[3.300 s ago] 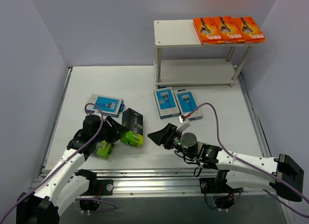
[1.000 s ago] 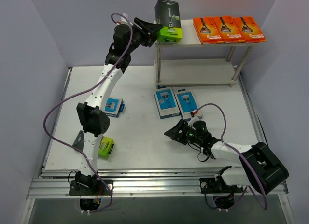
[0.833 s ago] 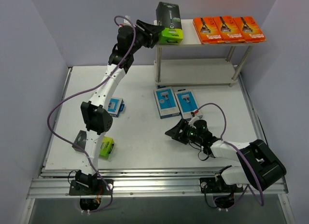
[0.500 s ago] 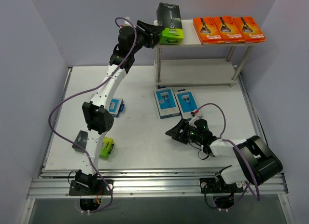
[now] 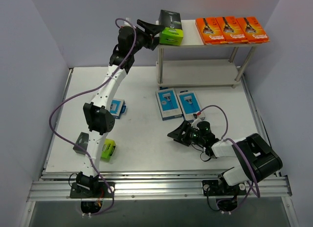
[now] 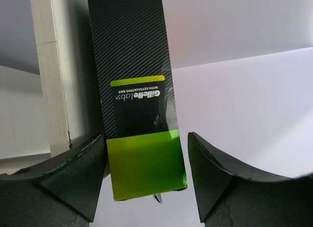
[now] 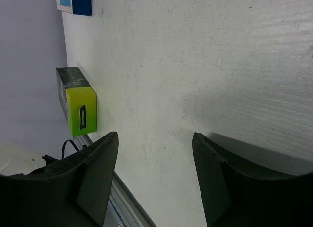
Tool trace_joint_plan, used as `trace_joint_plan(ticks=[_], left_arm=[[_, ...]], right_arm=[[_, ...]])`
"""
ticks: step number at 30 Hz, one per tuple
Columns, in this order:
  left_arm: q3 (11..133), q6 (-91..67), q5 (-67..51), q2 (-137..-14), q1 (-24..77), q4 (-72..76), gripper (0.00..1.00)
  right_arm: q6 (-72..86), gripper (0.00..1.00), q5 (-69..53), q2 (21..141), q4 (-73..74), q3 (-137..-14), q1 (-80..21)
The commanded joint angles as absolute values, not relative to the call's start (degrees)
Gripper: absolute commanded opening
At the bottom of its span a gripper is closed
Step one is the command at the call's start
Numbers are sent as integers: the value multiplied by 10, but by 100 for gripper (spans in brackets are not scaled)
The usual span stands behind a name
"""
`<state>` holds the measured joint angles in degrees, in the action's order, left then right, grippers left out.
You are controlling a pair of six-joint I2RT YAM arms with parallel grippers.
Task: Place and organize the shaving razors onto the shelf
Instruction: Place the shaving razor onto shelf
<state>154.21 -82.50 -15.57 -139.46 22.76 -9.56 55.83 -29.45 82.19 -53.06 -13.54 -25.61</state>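
A black pack with a lime-green end is seen on the left end of the top board of the shelf. Whether it lies flat there or is slightly tilted cannot be told. The left gripper is held at that end of the shelf, with the pack's green end framed between its two fingers. In the left wrist view the jaws are parted: the left finger is seen at the pack's edge, while a thin strip of background is visible between the pack and the right finger, so the pack is not pinched.

Three orange packs are lined up side by side on the right half of the same top board.

Two light blue packs are laid next to each other on the table, in front of the shelf. A third light blue pack is partly hidden behind the left arm. A second black pack is found near the left front of the table.

The right gripper is held low over the table, close to the two blue packs. Its fingers are spread and nothing is held between them.
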Motion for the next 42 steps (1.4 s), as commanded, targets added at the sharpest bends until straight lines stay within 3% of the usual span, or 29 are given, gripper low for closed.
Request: trace_joint_plan(ticks=[1,3,6,22,40,42], left_arm=[[1575,-839,-166,-1383,217,-69,74],[1574,-840,-170,-1381,217,-69,81],[1575,-838,-177,-1379,216,-72,82],[1589,-679,-217,-1346,214,-231,84],[1616,-585,-227,-1343,206,-287,84],[1617,-580,-229,-1341,206,-288,95]], right_arm=[[562,57,-308,829,-566,-129,-252],[565,57,-308,831,-571,-128,-252],[565,57,-307,832,-573,-128,-252],[596,57,-309,831,-623,-84,-252],[570,58,-298,803,-564,-98,-252],[570,58,-298,802,-563,-98,-253]])
